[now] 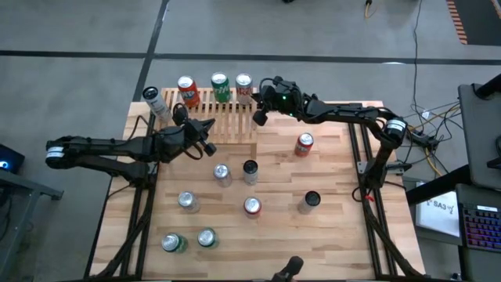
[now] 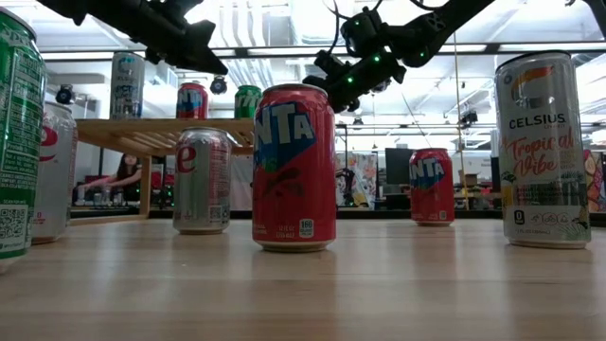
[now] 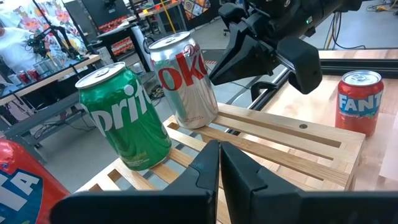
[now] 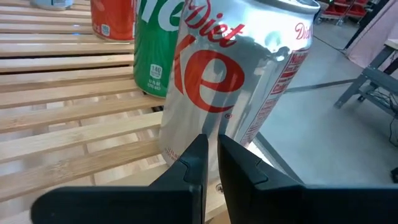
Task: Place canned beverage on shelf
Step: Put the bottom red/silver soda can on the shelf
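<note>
The right gripper (image 1: 259, 117) is hovering over the shelf (image 1: 227, 125), its fingers pinched together on nothing. Right in front of its fingertips a Diet Coke can (image 4: 230, 81) is standing upright on the slats at the shelf's far right end, apart from the fingers. That reads like a can just set down with the gripper clear of it, though this is a judgement.

Just beyond the Coke, in line with it, a Sprite can (image 1: 220, 86) is standing upright, then a red Fanta can (image 1: 187, 90), and a tall pale can (image 1: 156, 102) at the far left corner. They are filling the shelf's back edge in a row, probably to leave the front slats free.

The left gripper (image 1: 205, 146) is waiting closed and empty over the shelf's front left part, facing the right gripper and the row.

In front of both grippers, on the open table (image 1: 329, 235), more cans are standing loose and well apart, among them a second Fanta (image 1: 304, 144) near the right gripper, likely next for shelving.
</note>
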`<action>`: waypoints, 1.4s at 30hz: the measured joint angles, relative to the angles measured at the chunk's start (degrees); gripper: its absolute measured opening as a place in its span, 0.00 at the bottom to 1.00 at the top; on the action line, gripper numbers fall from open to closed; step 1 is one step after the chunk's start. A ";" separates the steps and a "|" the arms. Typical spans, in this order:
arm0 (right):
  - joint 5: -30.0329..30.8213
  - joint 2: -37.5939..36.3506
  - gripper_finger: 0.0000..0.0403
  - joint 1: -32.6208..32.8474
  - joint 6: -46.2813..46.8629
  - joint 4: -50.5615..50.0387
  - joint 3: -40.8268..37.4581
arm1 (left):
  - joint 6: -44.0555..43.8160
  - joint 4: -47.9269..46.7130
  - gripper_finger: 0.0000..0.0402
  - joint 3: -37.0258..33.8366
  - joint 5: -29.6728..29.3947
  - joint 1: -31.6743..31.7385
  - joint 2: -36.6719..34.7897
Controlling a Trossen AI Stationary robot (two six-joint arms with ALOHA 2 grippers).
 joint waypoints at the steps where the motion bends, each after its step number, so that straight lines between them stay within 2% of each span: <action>1: 0.00 0.00 0.07 0.00 0.03 -0.12 0.00 | 0.00 0.00 0.00 0.00 0.00 0.00 0.00; 4: -0.94 -0.09 0.07 0.02 0.79 -1.45 0.00 | 0.00 0.00 0.00 0.00 -0.01 0.00 0.00; 9: -8.09 0.09 0.07 0.11 3.52 -0.70 0.00 | 0.00 0.00 0.00 0.00 0.00 0.00 0.00; 18: -7.50 0.50 0.07 -0.02 3.07 4.11 -0.02 | 0.00 -0.02 0.00 0.00 0.00 0.00 0.02; 25: -7.29 0.50 0.07 -0.02 2.50 4.03 -0.02 | 0.00 -0.02 0.00 -0.01 0.00 0.00 0.02; 30: -4.57 0.50 0.07 -0.02 1.51 4.10 -0.02 | 0.00 -0.02 0.00 -0.02 0.00 0.00 0.02; 42: -4.40 -0.42 0.07 0.49 2.47 1.80 -0.02 | -0.08 -0.02 0.00 -0.02 0.00 0.00 0.01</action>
